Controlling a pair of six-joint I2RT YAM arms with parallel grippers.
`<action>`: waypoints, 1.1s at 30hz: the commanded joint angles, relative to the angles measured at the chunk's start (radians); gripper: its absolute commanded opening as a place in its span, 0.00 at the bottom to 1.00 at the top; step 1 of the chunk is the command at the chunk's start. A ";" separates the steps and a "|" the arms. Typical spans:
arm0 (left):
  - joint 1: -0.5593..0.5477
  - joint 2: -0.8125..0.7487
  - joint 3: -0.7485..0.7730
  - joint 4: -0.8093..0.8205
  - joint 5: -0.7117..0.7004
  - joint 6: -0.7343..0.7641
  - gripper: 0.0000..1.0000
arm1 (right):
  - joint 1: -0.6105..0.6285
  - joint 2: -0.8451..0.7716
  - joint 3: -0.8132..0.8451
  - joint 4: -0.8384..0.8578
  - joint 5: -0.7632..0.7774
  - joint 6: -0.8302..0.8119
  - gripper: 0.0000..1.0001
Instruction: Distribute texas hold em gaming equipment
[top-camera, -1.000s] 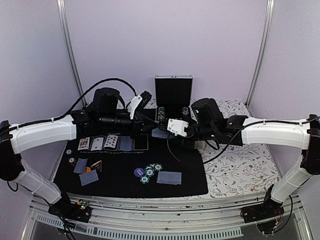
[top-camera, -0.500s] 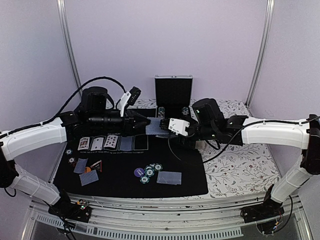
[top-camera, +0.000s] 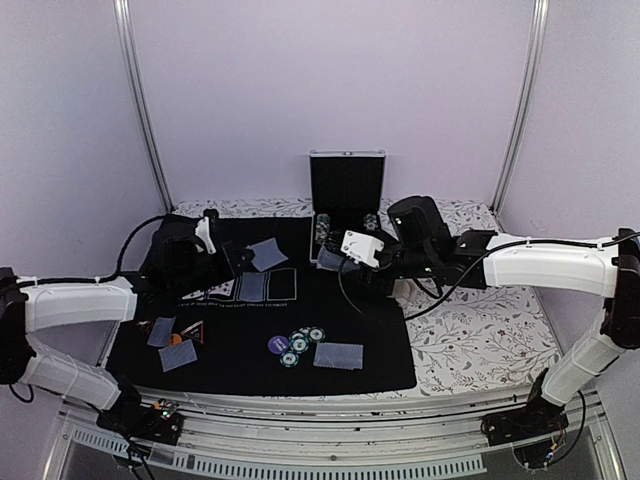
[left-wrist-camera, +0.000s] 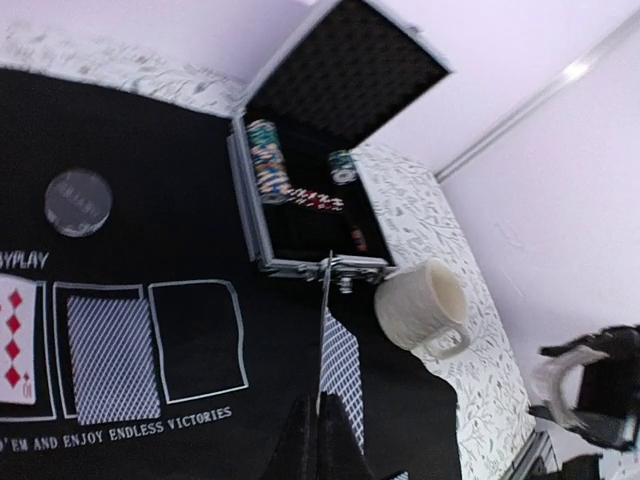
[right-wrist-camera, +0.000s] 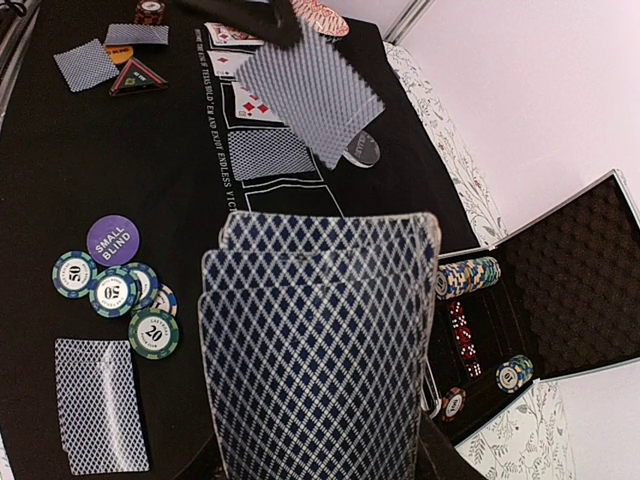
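Your left end effector (left-wrist-camera: 314, 445) is pinched shut on one card (top-camera: 267, 254) by its edge, above the mat's empty outline (left-wrist-camera: 198, 338); the card could twist and land askew. Your right end effector (top-camera: 335, 260) clamps the splayed deck (right-wrist-camera: 320, 350); loose cards may slide out.

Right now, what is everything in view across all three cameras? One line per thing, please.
mat: one, black, over floral cloth
case: one, silver-rimmed, open, rear centre
mug: one, cream, beside case
chips: about four, green-white, mat front
purple button: one, beside chips
orange button: one, mat left
dark button: one, mat rear
face-up cards: at least two, white, printed row
face-down cards: several, blue-backed, mat front and left
left end effector: shut on single card
right end effector: shut on fanned deck
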 joint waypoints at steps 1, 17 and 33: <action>-0.019 0.143 -0.041 0.182 -0.176 -0.276 0.00 | -0.003 -0.004 0.004 0.036 0.013 0.030 0.42; -0.129 0.536 0.019 0.328 -0.473 -0.548 0.00 | -0.002 -0.019 -0.013 0.029 0.016 0.028 0.42; -0.177 0.531 0.079 0.057 -0.355 -0.549 0.30 | -0.003 -0.035 -0.021 0.024 0.012 0.023 0.42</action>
